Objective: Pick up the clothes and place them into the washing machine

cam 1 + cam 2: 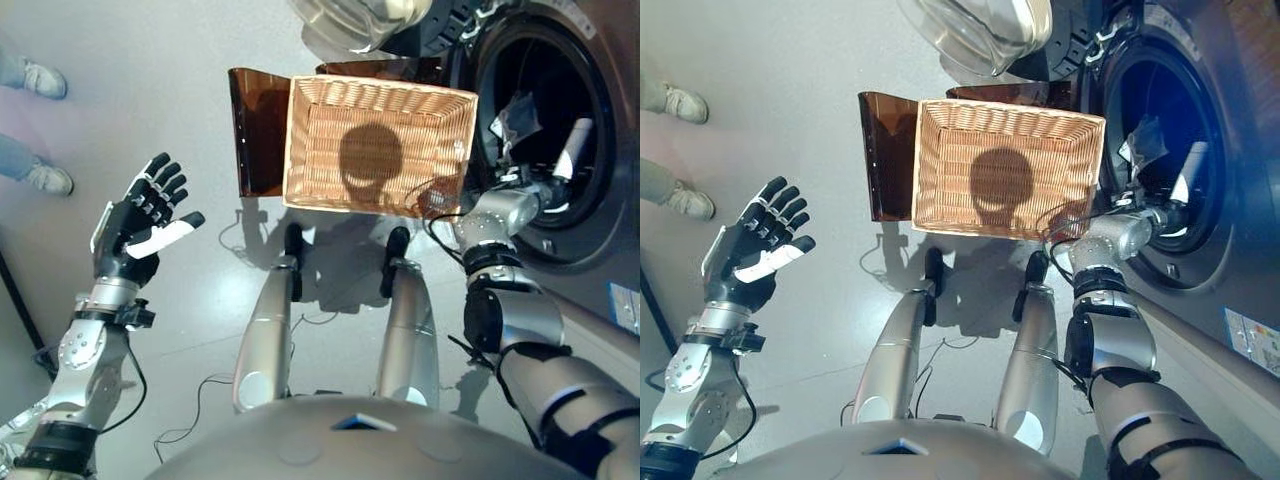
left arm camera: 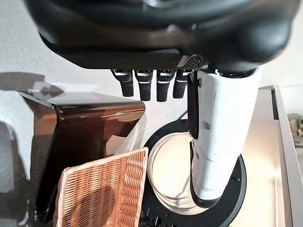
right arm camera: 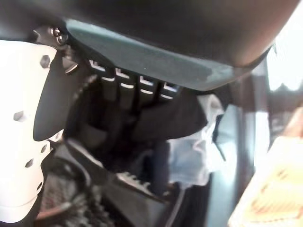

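Right robot hand (image 1: 572, 150), fingers straight, reaches into one washing machine (image 1: 600, 215) over clothes (image 3: 189, 151); left robot hand (image 1: 140, 225) spread, empty; one basket (image 1: 375, 145).

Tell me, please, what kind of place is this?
Probably a laundry corner of a lab or test room. A dark front-loading washing machine stands with its round glass door open, an empty woven wicker basket sits before it on a brown stand on a smooth grey floor, and a person's white shoes show nearby.

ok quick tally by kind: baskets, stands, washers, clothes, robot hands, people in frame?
wicker basket: 1
brown stand: 1
washing machine: 1
clothes inside the drum: 1 bundle, separate pieces cannot be told
left hand: 1
right hand: 1
person's shoes: 2
Total: 8
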{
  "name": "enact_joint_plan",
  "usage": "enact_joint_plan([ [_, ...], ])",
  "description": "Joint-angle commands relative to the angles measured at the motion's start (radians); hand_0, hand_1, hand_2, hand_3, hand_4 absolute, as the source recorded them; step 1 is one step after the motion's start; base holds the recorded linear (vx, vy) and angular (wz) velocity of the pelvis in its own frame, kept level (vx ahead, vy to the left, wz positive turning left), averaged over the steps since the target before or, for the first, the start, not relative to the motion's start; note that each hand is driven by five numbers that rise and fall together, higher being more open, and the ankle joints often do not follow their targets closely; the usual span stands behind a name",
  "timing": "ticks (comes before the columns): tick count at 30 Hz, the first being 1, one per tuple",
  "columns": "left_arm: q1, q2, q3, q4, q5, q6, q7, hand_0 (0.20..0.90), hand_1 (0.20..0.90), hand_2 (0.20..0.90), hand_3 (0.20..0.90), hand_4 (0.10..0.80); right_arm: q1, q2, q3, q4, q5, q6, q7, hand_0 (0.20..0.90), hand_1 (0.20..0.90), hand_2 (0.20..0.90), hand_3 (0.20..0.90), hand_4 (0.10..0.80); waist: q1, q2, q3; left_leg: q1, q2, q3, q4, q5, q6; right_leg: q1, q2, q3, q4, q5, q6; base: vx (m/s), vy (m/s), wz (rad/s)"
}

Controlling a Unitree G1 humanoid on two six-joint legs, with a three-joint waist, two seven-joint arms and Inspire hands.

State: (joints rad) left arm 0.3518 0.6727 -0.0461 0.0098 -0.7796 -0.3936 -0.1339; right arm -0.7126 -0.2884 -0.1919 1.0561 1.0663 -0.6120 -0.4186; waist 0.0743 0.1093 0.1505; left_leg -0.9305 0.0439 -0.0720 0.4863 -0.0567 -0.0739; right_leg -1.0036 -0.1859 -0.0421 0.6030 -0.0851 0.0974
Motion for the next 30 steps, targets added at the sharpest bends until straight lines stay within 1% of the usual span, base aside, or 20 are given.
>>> enact_joint_plan([
  [1, 0.032, 0.085, 0.093, -0.052, -0.010, -0.120, -0.011, 0.900, 0.900, 0.900, 0.900, 0.800, -0.059, -0.070, 0.059, -0.009, -0.111, -0.006, -0.002, 0.900, 0.900, 0.900, 0.900, 0.800, 0.029, -0.001, -0.032, -0.047, -0.008, -0.010, -0.239, 0.148, -0.007, -0.001, -0.017, -0.014, -0.029, -0.036, 0.008, -0.017, 0.031, -0.05],
  [2, 0.036, 0.100, 0.097, -0.058, -0.002, -0.123, -0.014, 0.900, 0.900, 0.900, 0.900, 0.800, -0.078, -0.087, 0.087, 0.017, -0.159, 0.021, -0.011, 0.900, 0.900, 0.900, 0.900, 0.800, 0.034, -0.002, -0.030, -0.048, -0.009, -0.010, -0.241, 0.151, -0.006, 0.000, -0.018, -0.013, -0.034, -0.034, 0.008, 0.000, 0.000, 0.00],
  [5, 0.043, 0.111, 0.109, -0.066, 0.001, -0.126, -0.019, 0.900, 0.900, 0.900, 0.900, 0.800, -0.092, -0.101, 0.117, 0.031, -0.207, 0.046, -0.021, 0.900, 0.900, 0.900, 0.900, 0.800, 0.040, -0.003, -0.028, -0.048, -0.010, -0.011, -0.242, 0.154, -0.006, 0.004, -0.020, -0.016, -0.043, -0.028, 0.009, 0.000, 0.000, 0.00],
  [6, 0.049, 0.119, 0.118, -0.070, 0.001, -0.128, -0.021, 0.900, 0.900, 0.900, 0.900, 0.800, -0.095, -0.111, 0.163, 0.032, -0.265, 0.071, -0.022, 0.900, 0.900, 0.900, 0.900, 0.800, 0.044, -0.010, -0.028, -0.047, -0.010, -0.012, -0.244, 0.157, -0.006, 0.009, -0.021, -0.021, -0.052, -0.024, 0.010, 0.000, 0.000, 0.00],
  [9, 0.049, 0.119, 0.122, -0.070, -0.002, -0.127, -0.023, 0.900, 0.900, 0.900, 0.900, 0.800, -0.085, -0.112, 0.193, 0.028, -0.299, 0.089, -0.017, 0.900, 0.900, 0.900, 0.900, 0.800, 0.043, -0.016, -0.028, -0.047, -0.010, -0.013, -0.244, 0.157, -0.005, 0.012, -0.019, -0.020, -0.056, -0.021, 0.010, 0.003, 0.004, 0.01],
  [10, 0.048, 0.116, 0.122, -0.066, 0.000, -0.126, -0.022, 0.900, 0.900, 0.900, 0.900, 0.800, -0.078, -0.112, 0.208, 0.019, -0.323, 0.098, -0.018, 0.900, 0.900, 0.900, 0.900, 0.800, 0.041, -0.018, -0.028, -0.046, -0.010, -0.013, -0.245, 0.157, -0.005, 0.016, -0.019, -0.022, -0.061, -0.019, 0.010, 0.016, 0.021, 0.04],
  [11, 0.045, 0.112, 0.123, -0.066, 0.000, -0.125, -0.021, 0.900, 0.900, 0.900, 0.900, 0.800, -0.055, -0.109, 0.248, -0.005, -0.382, 0.114, -0.017, 0.900, 0.900, 0.900, 0.900, 0.800, 0.038, -0.025, -0.027, -0.045, -0.010, -0.015, -0.244, 0.158, -0.004, 0.020, -0.018, -0.024, -0.068, -0.014, 0.010, 0.000, 0.000, 0.00],
  [12, 0.046, 0.111, 0.123, -0.066, 0.000, -0.125, -0.021, 0.900, 0.900, 0.900, 0.900, 0.800, -0.054, -0.108, 0.248, -0.007, -0.384, 0.115, -0.019, 0.900, 0.900, 0.900, 0.900, 0.800, 0.038, -0.024, -0.027, -0.045, -0.010, -0.015, -0.244, 0.158, -0.004, 0.021, -0.018, -0.024, -0.069, -0.014, 0.010, 0.000, 0.000, 0.00],
  [15, 0.044, 0.093, 0.119, -0.057, 0.002, -0.125, -0.022, 0.900, 0.900, 0.900, 0.900, 0.800, -0.005, -0.092, 0.288, -0.041, -0.467, 0.130, -0.025, 0.900, 0.900, 0.900, 0.900, 0.800, 0.033, -0.036, -0.028, -0.029, -0.010, -0.013, -0.247, 0.157, -0.002, 0.043, -0.015, -0.030, -0.089, -0.005, 0.011, 0.014, 0.002, 0.01],
  [16, 0.037, 0.079, 0.112, -0.047, 0.007, -0.124, -0.018, 0.900, 0.900, 0.900, 0.900, 0.800, 0.027, -0.078, 0.320, -0.067, -0.535, 0.139, -0.041, 0.900, 0.900, 0.900, 0.900, 0.800, 0.029, -0.045, -0.030, -0.013, -0.011, -0.011, -0.250, 0.154, 0.001, 0.066, -0.013, -0.033, -0.111, 0.004, 0.012, 0.034, 0.004, 0.03],
  [19, 0.033, 0.065, 0.105, -0.033, 0.020, -0.120, -0.010, 0.900, 0.900, 0.900, 0.900, 0.800, 0.069, -0.059, 0.334, -0.092, -0.586, 0.147, -0.051, 0.900, 0.900, 0.900, 0.900, 0.800, 0.022, -0.053, -0.032, 0.007, -0.010, -0.013, -0.252, 0.150, 0.004, 0.094, -0.010, -0.037, -0.134, 0.012, 0.015, 0.034, 0.007, -0.07],
  [24, 0.020, 0.025, 0.105, 0.022, 0.069, -0.114, 0.005, 0.900, 0.900, 0.900, 0.900, 0.800, 0.154, -0.068, 0.398, -0.142, -0.796, 0.205, -0.077, 0.900, 0.900, 0.900, 0.900, 0.800, 0.013, -0.069, -0.042, 0.072, -0.007, -0.009, -0.257, 0.138, 0.009, 0.180, -0.006, -0.045, -0.190, 0.031, 0.022, 0.067, 0.000, -0.09],
  [26, 0.014, 0.012, 0.101, 0.037, 0.088, -0.118, 0.005, 0.900, 0.900, 0.900, 0.900, 0.800, 0.181, -0.066, 0.398, -0.144, -0.806, 0.209, -0.065, 0.900, 0.900, 0.900, 0.900, 0.800, 0.010, -0.075, -0.044, 0.113, -0.007, -0.012, -0.266, 0.134, 0.010, 0.228, -0.005, -0.049, -0.218, 0.035, 0.025, 0.052, -0.004, -0.07],
  [27, 0.008, 0.005, 0.101, 0.042, 0.087, -0.117, -0.001, 0.900, 0.900, 0.900, 0.900, 0.800, 0.189, -0.065, 0.400, -0.134, -0.831, 0.222, -0.071, 0.900, 0.900, 0.900, 0.900, 0.800, 0.011, -0.073, -0.044, 0.116, -0.006, -0.009, -0.270, 0.161, 0.014, 0.239, -0.003, -0.053, -0.239, 0.067, 0.022, 0.015, 0.006, -0.10],
  [30, 0.003, -0.025, 0.103, 0.056, 0.108, -0.121, 0.002, 0.900, 0.900, 0.900, 0.900, 0.800, 0.239, -0.059, 0.394, -0.165, -0.848, 0.218, -0.059, 0.900, 0.900, 0.900, 0.900, 0.800, 0.003, -0.080, -0.045, 0.181, -0.007, -0.009, -0.286, 0.157, 0.014, 0.316, -0.003, -0.062, -0.278, 0.072, 0.028, 0.084, -0.005, -0.07],
])
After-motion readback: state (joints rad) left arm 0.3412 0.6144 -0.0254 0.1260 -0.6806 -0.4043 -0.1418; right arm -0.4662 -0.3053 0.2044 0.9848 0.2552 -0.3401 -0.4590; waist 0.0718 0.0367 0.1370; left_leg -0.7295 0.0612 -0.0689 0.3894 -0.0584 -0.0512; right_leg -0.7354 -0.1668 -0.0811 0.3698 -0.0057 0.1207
